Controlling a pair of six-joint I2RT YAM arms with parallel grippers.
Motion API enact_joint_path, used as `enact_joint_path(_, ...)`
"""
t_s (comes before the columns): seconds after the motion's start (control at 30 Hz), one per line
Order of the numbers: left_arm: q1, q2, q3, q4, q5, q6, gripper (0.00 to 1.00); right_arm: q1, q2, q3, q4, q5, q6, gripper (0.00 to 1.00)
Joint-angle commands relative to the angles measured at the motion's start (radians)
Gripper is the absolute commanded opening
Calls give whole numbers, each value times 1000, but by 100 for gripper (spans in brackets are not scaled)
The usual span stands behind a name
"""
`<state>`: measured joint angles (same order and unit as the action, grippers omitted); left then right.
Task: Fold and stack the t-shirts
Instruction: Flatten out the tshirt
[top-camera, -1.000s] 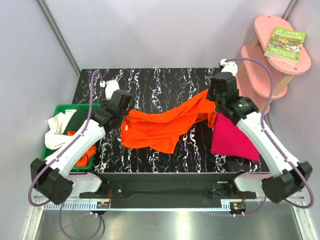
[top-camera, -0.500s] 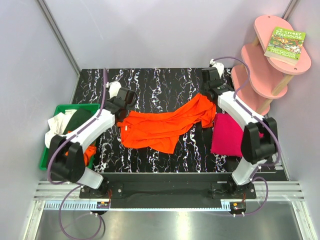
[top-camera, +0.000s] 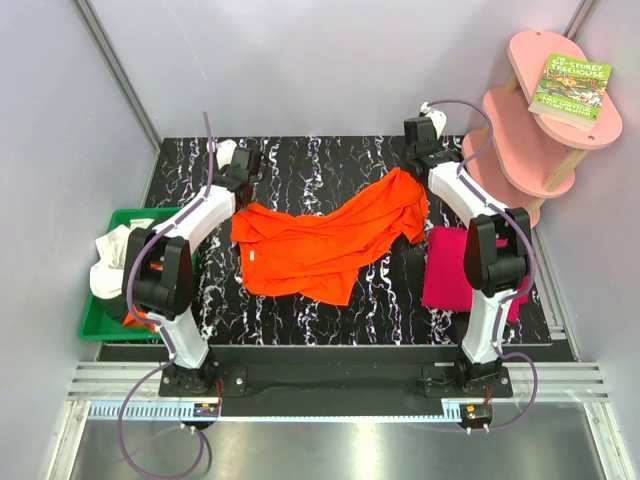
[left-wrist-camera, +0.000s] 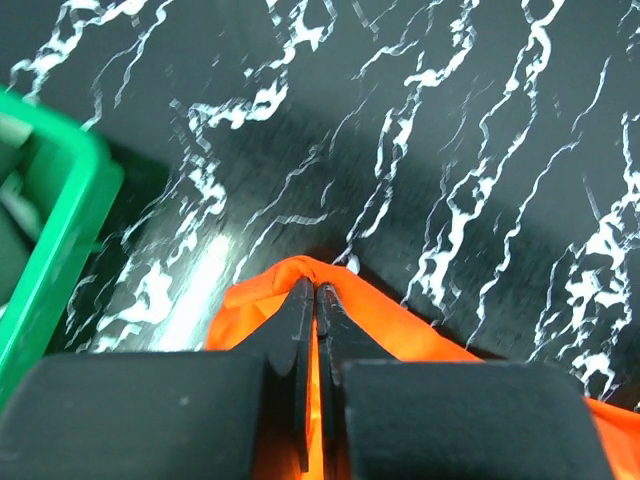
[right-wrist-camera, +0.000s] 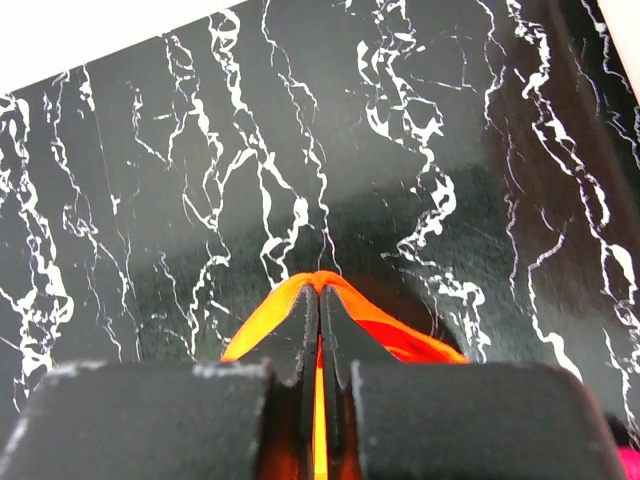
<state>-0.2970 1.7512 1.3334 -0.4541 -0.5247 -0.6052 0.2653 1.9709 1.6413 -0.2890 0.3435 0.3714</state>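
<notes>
Two arms: both are reaching from their bases at the near edge out towards the far part of the tabletop (top-camera: 320, 160), the left arm along the left side and the right arm along the right side.
Green bin (top-camera: 98, 326): is sitting at the left edge of the tabletop, beside the left arm, and is holding a white t-shirt (top-camera: 108, 262) that is spilling over its left rim.
Magenta t-shirt (top-camera: 445, 272): is lying flat on the right side of the tabletop, partly hidden behind the right arm, with its left edge just beside the orange t-shirt.
Orange t-shirt (top-camera: 320, 250): is lying rumpled across the middle of the tabletop and is spanning the gap between the two claws, with its far left and far right corners gathered up at them.
Left claw (left-wrist-camera: 316, 292): is pinching fully closed on the far left corner of the orange t-shirt, and a small peak of cloth is poking out past the fingertips.
Right claw (right-wrist-camera: 320, 290): is pinching fully closed on the far right corner of the same t-shirt, and a fold of cloth is arching over the fingertips.
Pink shelf (top-camera: 525, 112): is standing beyond the far right corner of the tabletop and is carrying a book (top-camera: 572, 86) on its upper tier.
</notes>
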Motion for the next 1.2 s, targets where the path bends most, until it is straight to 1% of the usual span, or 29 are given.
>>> enact_joint_path(0.0, 12, 59, 111, 40, 89, 25, 18, -18, 28, 72, 42, -53, 24, 0)
enact_joint_path(0.03, 12, 62, 119, 32, 101, 25, 39, -18, 26, 78, 42, -66, 24, 0)
enact_joint_path(0.07, 12, 57, 116, 32, 103, 19, 54, -18, 26, 81, 44, -81, 20, 1)
enact_joint_path(0.1, 12, 50, 109, 34, 100, 12, 64, -18, 23, 84, 42, -89, 20, 5)
enact_joint_path(0.13, 12, 28, 98, 48, 98, 5, 71, -18, 22, 91, 42, -95, 20, 9)
enact_joint_path(0.17, 12, 19, 81, 55, 103, 8, 74, -18, 19, 92, 44, -109, 21, 11)
enact_joint_path(0.23, 12, -1, 70, 64, 112, 15, 75, -18, 10, 101, 45, -120, 27, 19)
enact_joint_path(0.27, 12, -5, 67, 65, 114, 18, 76, -20, 6, 103, 44, -130, 35, 21)
enact_joint_path(0.4, 12, -35, 41, 66, 106, 16, 76, -14, -46, 75, 47, -147, 41, 22)
enact_joint_path(0.47, 12, -25, 26, 77, 111, 18, 75, -11, -84, 31, 54, -149, 49, 21)
enact_joint_path(0.6, 21, 43, 35, 81, 140, -2, 65, 5, -161, -81, 88, -155, 61, 18)
enact_joint_path(0.63, 25, 75, 41, 84, 155, -19, 61, 9, -176, -127, 93, -150, 60, 17)
enact_joint_path(0.7, 38, 106, 47, 83, 167, -40, 57, 15, -216, -168, 108, -152, 60, 13)
enact_joint_path(0.73, 42, 131, 49, 83, 170, -65, 53, 17, -230, -208, 113, -150, 63, 13)
enact_joint_path(0.77, 50, 143, 49, 81, 172, -77, 52, 18, -251, -227, 123, -153, 63, 12)
enact_joint_path(0.9, 62, 203, 65, 59, 158, -96, 52, 20, -285, -287, 131, -152, 66, 12)
enact_joint_path(1.03, 65, 249, 131, 5, 126, -96, 55, 23, -297, -301, 129, -152, 66, 12)
enact_joint_path(1.17, 67, 269, 159, -21, 117, -99, 56, 23, -305, -308, 131, -144, 61, 11)
